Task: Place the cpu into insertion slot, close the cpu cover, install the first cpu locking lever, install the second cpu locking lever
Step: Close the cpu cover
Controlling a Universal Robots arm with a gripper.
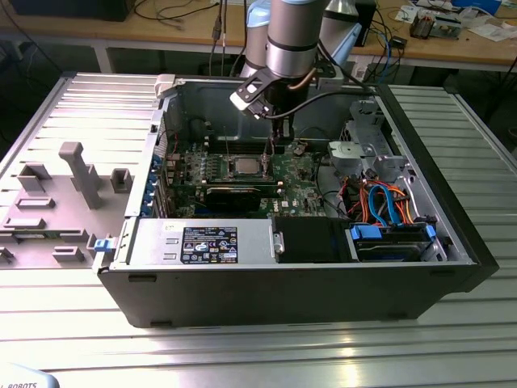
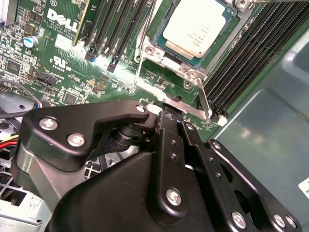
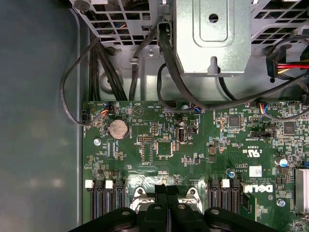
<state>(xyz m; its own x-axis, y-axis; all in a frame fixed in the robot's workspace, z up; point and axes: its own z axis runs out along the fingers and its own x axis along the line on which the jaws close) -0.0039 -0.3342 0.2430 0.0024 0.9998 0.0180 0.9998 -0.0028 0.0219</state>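
Gripper point(image 2: 175, 120) closed, tips by cpu cover point(image 2: 169, 60) edge; cpu point(image 2: 195, 26) seated, mem slots point(image 2: 251, 53) flanking.

Arm point(image 1: 291, 32) hangs approx vertical in the exterior view, its silver-grey last link pointing straight down. Wrist point(image 1: 271, 85) sits at the link's lower end, w/ a pale angled bracket point(image 1: 245, 95) on the side twd the exterior view's left. Under it the gripper point(image 1: 277, 139) points down, slim & dark. In both wrist views the gripper point(image 2: 175, 118) point(image 3: 166, 188) shows black link bars w/ silver screw heads; its two fingers point(image 3: 161, 195) lie pressed side by side, no gap btwn them, nothing seen clamped
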